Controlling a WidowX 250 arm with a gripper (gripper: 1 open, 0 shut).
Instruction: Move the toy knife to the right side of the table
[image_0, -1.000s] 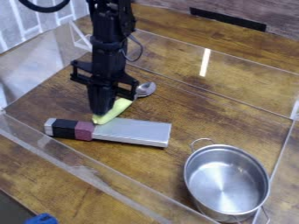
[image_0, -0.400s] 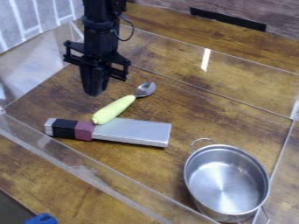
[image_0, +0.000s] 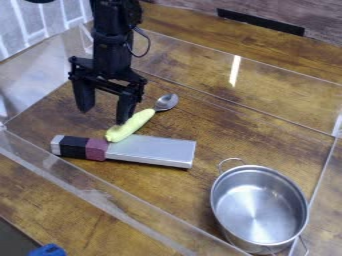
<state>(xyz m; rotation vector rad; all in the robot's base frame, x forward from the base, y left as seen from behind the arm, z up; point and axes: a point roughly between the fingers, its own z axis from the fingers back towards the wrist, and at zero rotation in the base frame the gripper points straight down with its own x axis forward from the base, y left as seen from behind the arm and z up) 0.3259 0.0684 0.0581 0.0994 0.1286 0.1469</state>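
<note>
At lower right, the metal pot (image_0: 259, 208) shows a bare interior. The toy knife (image_0: 131, 125) lies left of centre; above it, the gripper (image_0: 107, 108) is spread, released.

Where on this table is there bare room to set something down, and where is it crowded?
Bare wood lies between the spoon, the pot and the far clear wall; another patch lies between the cleaver-like slab and the near wall. It is crowded where the slab, the green-handled spoon and the open gripper bunch together.
</note>
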